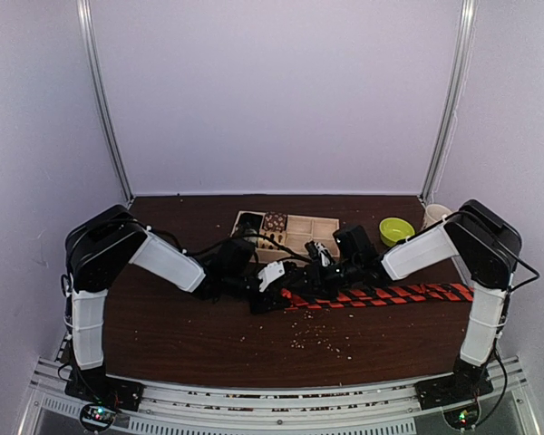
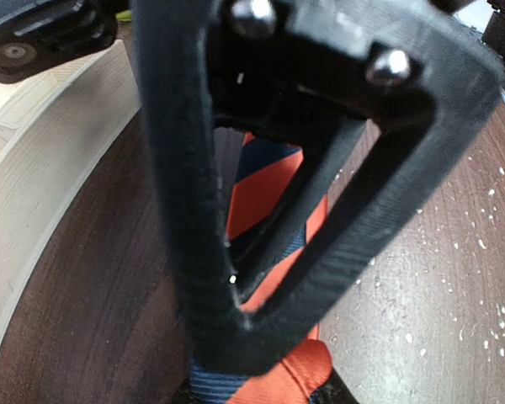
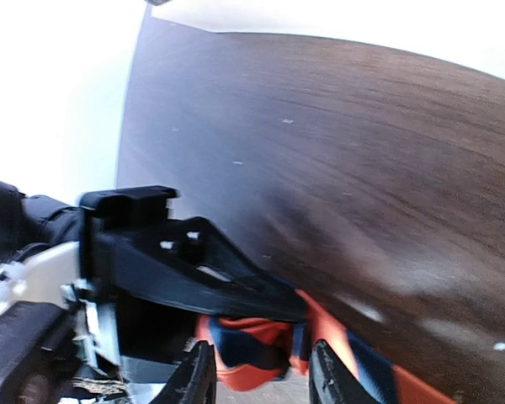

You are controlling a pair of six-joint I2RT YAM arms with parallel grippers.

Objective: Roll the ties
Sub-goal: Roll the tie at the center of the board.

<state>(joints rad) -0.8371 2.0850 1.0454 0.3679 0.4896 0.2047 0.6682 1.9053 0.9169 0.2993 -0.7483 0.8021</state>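
Starting with the wooden tray (image 1: 290, 214), which is sitting at the back of the tabletop (image 1: 181, 335). A brown patterned fabric roll (image 1: 274, 220) is lying in one of its rear compartments, and something darker is showing in the compartment to the left of it. An arm and its cable are hiding a little of the front row. A green bowl (image 1: 396, 230) is standing to the right of the tray, with a white cup (image 1: 435, 215) just beyond it by the wall.

The tie (image 1: 381, 294) is stretching flat across the dark wood from the right arm's base to the centre. Its left end is curling into a small roll where both hands are meeting. The right hand (image 3: 261, 379) is standing partly open, its fingers (image 3: 198, 379) sitting either side of that rolled end. The left hand (image 1: 270, 283) is resting a finger on top of the roll, but I cannot tell whether it is clamping.

Pale crumbs (image 1: 322, 340) are lying on the wood in front of the tie. White walls and two metal uprights (image 1: 104, 100) are framing the space.
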